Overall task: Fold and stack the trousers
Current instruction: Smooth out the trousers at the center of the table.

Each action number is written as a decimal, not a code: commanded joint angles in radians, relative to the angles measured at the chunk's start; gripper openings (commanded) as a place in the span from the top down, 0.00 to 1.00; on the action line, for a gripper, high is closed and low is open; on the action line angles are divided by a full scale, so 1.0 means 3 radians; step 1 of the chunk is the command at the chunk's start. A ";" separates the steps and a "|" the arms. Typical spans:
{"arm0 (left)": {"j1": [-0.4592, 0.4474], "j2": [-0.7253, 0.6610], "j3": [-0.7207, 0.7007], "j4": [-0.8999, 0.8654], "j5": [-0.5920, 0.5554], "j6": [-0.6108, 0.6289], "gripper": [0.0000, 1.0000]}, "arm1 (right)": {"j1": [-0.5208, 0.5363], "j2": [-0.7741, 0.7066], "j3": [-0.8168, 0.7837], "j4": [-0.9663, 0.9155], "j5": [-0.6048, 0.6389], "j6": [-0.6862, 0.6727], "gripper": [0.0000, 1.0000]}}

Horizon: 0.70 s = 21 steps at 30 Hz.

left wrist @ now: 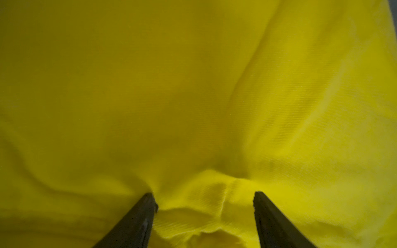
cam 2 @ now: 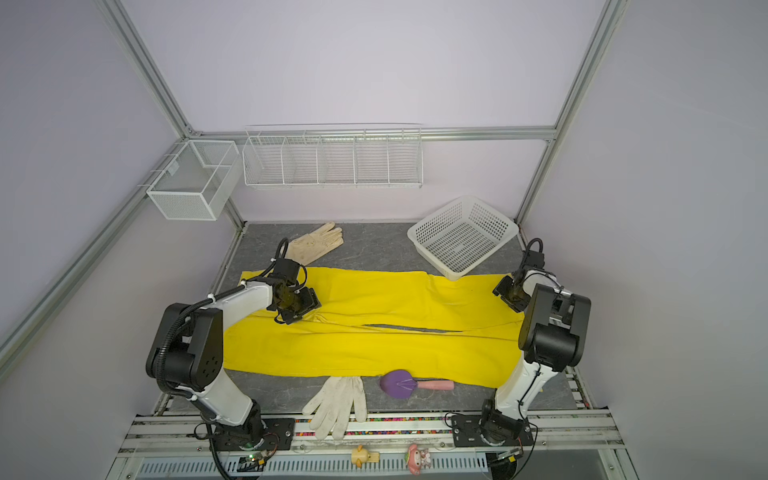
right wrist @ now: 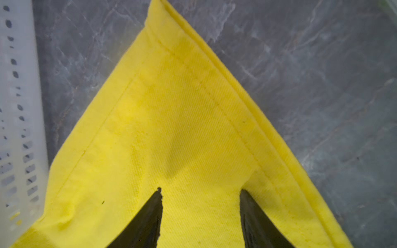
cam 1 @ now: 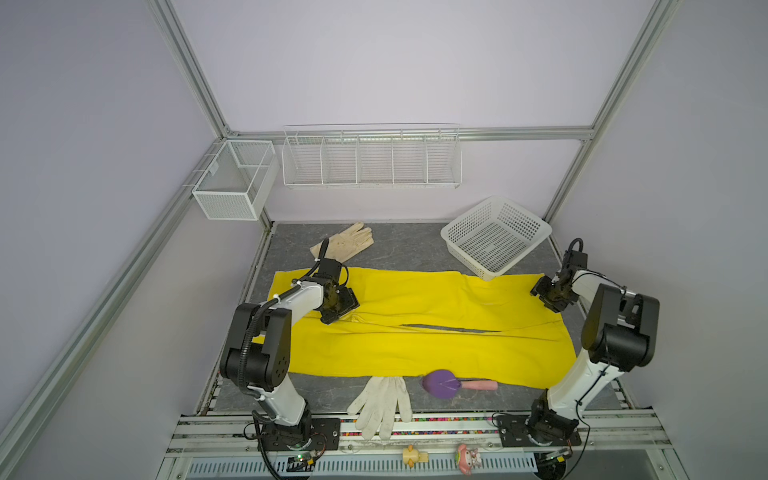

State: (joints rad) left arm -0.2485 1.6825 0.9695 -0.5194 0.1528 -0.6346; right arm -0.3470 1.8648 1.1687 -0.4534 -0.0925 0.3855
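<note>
The yellow trousers (cam 1: pixel 415 353) (cam 2: pixel 374 353) lie spread flat across the grey table, legs running to the right with a thin gap between them. My left gripper (cam 1: pixel 337 309) (cam 2: pixel 298 308) points down onto the cloth near where the legs meet. In the left wrist view it (left wrist: pixel 204 198) stands open, with a raised wrinkle of trousers (left wrist: pixel 193 85) between its fingers. My right gripper (cam 1: pixel 555 296) (cam 2: pixel 512 297) hovers at the far right hem corner. In the right wrist view it (right wrist: pixel 200 191) is open over flat trousers (right wrist: pixel 171 107), gripping nothing.
A white plastic basket (cam 1: pixel 496 237) (right wrist: pixel 17 107) sits at the back right, touching the trousers' far edge. A cream glove (cam 1: pixel 345 241) lies at the back left, a white glove (cam 1: pixel 384 405) and a purple scoop (cam 1: pixel 444 384) at the front. Wire baskets (cam 1: pixel 370 160) hang on the wall.
</note>
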 commanded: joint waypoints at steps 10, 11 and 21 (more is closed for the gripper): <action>-0.0001 -0.0201 -0.0118 -0.0249 -0.0133 0.0002 0.24 | -0.0085 -0.0242 0.0021 -0.0365 0.0002 -0.0250 0.37; 0.0000 -0.0225 -0.0064 -0.0292 -0.0156 0.0013 0.23 | -0.0098 -0.0306 0.0021 -0.0415 -0.0005 -0.0266 0.36; 0.0188 -0.0072 0.0814 -0.0652 -0.0528 -0.0166 0.19 | -0.0142 -0.0942 0.0139 -0.0687 -0.0295 -0.0241 0.28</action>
State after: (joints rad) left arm -0.2188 1.6360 1.1561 -0.6704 0.0673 -0.6449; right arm -0.3859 1.6161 1.1961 -0.6094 -0.1291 0.3141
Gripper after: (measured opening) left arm 0.811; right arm 0.719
